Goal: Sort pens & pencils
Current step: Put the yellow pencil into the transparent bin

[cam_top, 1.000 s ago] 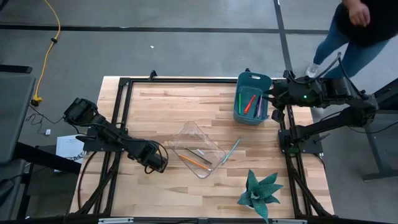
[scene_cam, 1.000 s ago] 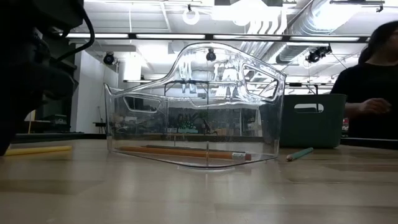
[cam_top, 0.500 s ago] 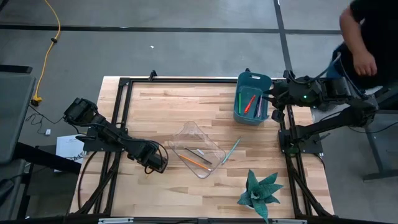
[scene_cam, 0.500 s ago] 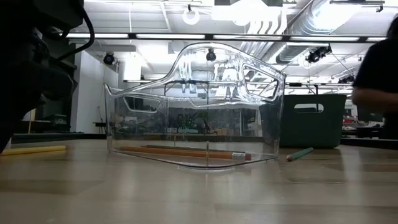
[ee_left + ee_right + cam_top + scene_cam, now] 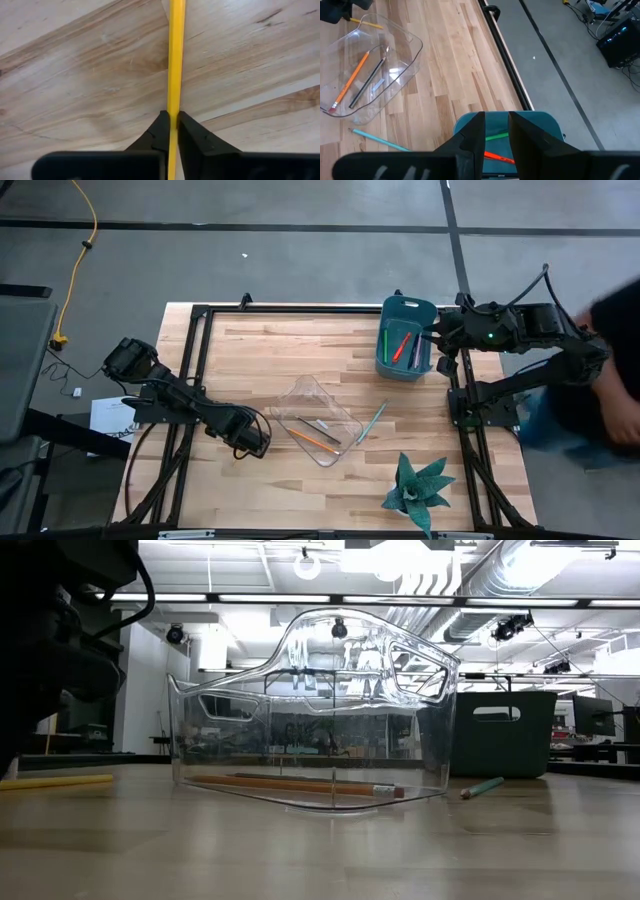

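Note:
My left gripper (image 5: 250, 442) stands low over the table, left of the clear container (image 5: 338, 406), shut on a yellow pencil (image 5: 175, 60) that lies on the wood (image 5: 55, 781). In the container lie an orange pencil (image 5: 312, 440) and a dark stick (image 5: 367, 82). A pale teal pencil (image 5: 372, 423) lies flat on the table to the container's right. My right gripper (image 5: 496, 131) hangs open over the teal bin (image 5: 406, 370) at the far right, which holds a red-orange pen (image 5: 497, 157) and a green pen (image 5: 496, 135). My left gripper pinches the yellow pencil's shaft (image 5: 174, 112) between its two fingertips (image 5: 161, 125). The fingers come from above, pointing down, one on each side of the shaft. The pencil lies level on the table; the gripper hides how far along its length the hold is.
A green plant (image 5: 415, 490) stands near the table's front right corner. The black frame rails (image 5: 195, 370) run along the table's edges. A person (image 5: 610, 400) is beyond the right edge. Bare wood lies between the container and the far edge.
The person beyond the table's right edge has walked from the far side toward the near side. Both arms stay where they were.

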Robot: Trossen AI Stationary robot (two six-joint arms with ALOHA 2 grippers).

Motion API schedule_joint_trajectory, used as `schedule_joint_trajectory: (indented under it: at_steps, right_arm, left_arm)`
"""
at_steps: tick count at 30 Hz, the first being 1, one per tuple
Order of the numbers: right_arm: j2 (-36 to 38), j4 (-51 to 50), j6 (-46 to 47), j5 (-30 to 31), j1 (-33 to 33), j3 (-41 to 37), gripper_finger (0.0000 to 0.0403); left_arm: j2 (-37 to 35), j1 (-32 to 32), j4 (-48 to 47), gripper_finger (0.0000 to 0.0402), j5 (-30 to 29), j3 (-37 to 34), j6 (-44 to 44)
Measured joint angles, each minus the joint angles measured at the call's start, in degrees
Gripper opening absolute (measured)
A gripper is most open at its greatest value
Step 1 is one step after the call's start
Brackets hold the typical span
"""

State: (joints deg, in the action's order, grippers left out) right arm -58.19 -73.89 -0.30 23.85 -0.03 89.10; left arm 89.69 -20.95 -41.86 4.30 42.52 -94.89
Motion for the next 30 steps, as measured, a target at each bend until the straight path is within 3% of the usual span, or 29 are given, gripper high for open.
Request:
schedule_joint_trajectory:
  at_steps: [6,13,22,30]
  right_arm:
    - [0.0,0.0,-0.2,0.0,0.0,0.0,0.0075]
    - [0.0,0.0,-0.2,0.0,0.0,0.0,0.0075]
    - [0.0,0.0,-0.2,0.0,0.0,0.0,0.0075]
    - [0.0,0.0,-0.9,0.0,0.0,0.0,0.0075]
  left_arm:
    - [0.1,0.0,0.3,0.0031,0.1,-0.1,0.1]
    - [0.1,0.0,0.5,0.0006,0.2,-0.1,0.1]
    - [-0.9,-0.1,0.3,0.0023,-0.9,1.5,2.4]
    - [-2.0,-0.1,-4.7,0.0004,-2.1,6.0,6.0]
